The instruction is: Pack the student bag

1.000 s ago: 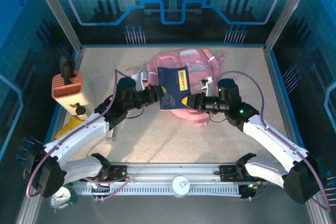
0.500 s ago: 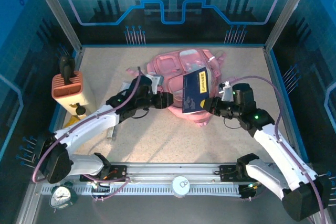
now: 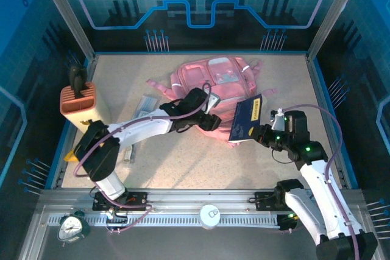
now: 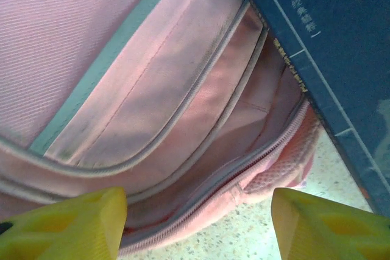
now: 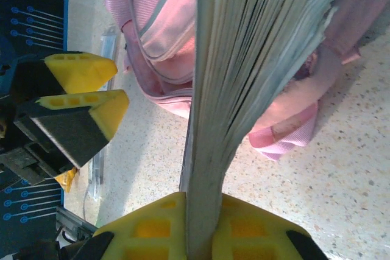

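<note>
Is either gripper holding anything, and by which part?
Right gripper clamps the blue book by its lower edge. Left gripper is open, empty, at the student bag.

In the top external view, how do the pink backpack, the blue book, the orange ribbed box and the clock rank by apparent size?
1. pink backpack.
2. blue book and orange ribbed box: alike, and the book is tilted, so unranked.
3. clock.

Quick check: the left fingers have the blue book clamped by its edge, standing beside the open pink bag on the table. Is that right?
Not quite: the right fingers clamp the blue book, not the left; the right wrist view shows it. The left fingers stand open at the opening of the student bag. The rest holds.
</note>
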You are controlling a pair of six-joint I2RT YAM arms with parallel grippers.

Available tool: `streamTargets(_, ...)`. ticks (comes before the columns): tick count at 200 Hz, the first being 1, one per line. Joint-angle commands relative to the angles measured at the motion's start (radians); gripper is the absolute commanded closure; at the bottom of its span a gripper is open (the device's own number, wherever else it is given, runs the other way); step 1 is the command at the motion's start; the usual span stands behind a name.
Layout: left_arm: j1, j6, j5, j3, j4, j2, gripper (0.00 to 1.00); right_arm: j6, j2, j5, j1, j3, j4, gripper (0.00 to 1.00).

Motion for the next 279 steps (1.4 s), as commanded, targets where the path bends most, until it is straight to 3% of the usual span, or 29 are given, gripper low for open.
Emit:
streamTargets(1, -0.023, 0.104, -0.062, 0.083, -0.036, 0.074, 0.34, -0.027, -0.011, -0.056, -0.039, -0.009, -0.003, 1.0)
streamTargets(82, -0.043, 0.205, -0.187, 0.247, -0.071, 0.294, 0.26, -0.045, 0.002, -0.099, -0.137, -0.034, -0.003, 1.0)
streamTargets(141, -0.046, 0.239, -0.234, 0.283, -0.041, 0.348, 0.3, -0.06, 0.001, -0.116, -0.199, -0.033, -0.012, 1.0)
streamTargets(229, -0.045, 0.344, -0.34, 0.317, 0.004, 0.387, 0.58, -0.079, -0.009, -0.137, -0.248, -0.019, -0.038, 1.0)
streamTargets(263, -0.043, 0.381, -0.368, 0.33, 0.021, 0.383, 0.71, -0.08, -0.014, -0.146, -0.259, -0.013, -0.041, 1.0)
streamTargets(279, -0.044, 0.393, -0.375, 0.337, 0.024, 0.373, 0.82, -0.083, -0.015, -0.144, -0.262, -0.005, -0.053, 1.0)
